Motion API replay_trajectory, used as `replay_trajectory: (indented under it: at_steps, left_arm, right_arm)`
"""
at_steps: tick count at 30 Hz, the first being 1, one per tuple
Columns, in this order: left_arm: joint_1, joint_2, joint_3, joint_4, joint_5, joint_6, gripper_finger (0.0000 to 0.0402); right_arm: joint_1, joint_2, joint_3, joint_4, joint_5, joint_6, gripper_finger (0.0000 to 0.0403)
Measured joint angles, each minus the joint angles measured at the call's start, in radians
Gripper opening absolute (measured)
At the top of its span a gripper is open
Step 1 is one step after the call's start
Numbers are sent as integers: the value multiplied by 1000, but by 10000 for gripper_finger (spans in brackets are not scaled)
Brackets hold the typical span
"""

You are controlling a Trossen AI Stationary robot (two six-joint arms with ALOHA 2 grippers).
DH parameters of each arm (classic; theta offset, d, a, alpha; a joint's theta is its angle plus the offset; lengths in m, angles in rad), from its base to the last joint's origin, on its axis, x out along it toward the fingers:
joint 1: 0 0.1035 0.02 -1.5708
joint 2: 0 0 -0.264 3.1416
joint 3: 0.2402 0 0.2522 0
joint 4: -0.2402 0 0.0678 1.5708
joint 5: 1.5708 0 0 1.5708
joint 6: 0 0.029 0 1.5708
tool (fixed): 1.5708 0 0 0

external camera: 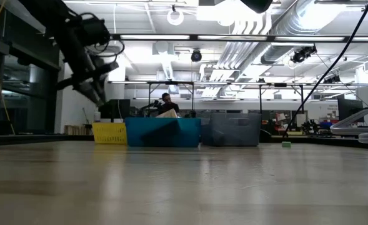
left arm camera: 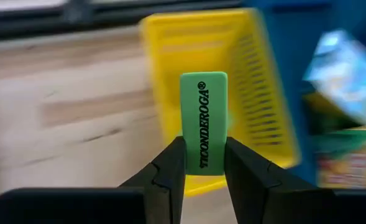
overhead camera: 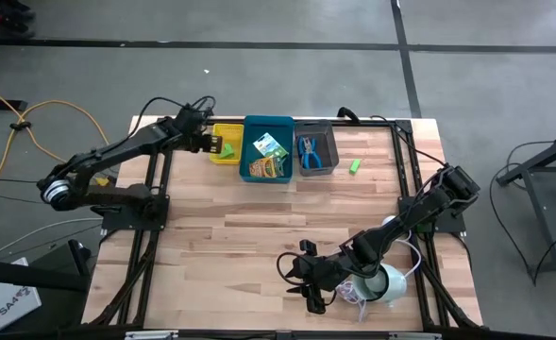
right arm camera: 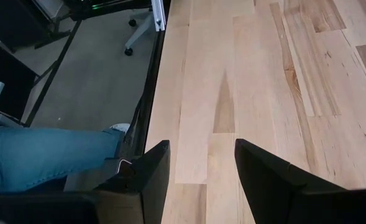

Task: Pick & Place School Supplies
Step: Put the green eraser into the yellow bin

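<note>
The left gripper (left arm camera: 204, 171) holds a green Ticonderoga eraser (left arm camera: 204, 121) upright between its closed fingers, and just beyond the fingertips stands the yellow bin (left arm camera: 257, 93). The right gripper (right arm camera: 201, 168) waits with fingers apart, only bare wooden table (right arm camera: 263, 74) between them.

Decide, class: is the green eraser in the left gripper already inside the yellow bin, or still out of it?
Out. The left gripper is shut on the green eraser, holding it above the yellow bin.
</note>
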Motion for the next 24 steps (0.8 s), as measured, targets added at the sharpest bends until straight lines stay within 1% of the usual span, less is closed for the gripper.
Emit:
replay_trajectory:
  at_steps: [3,10,17,24]
  left_arm:
    - [-13,-11,5,60,56,0,91]
    - [-28,20,31,91,66,0,91]
    - [-28,114,31,102,66,0,91]
    - [-28,212,31,149,65,0,91]
  right_arm:
    - [0,0,0,0,0,0,173]
    - [0,0,0,1,0,3,173]
    - [0,0,0,3,0,3,173]
    - [0,0,0,4,0,3,173]
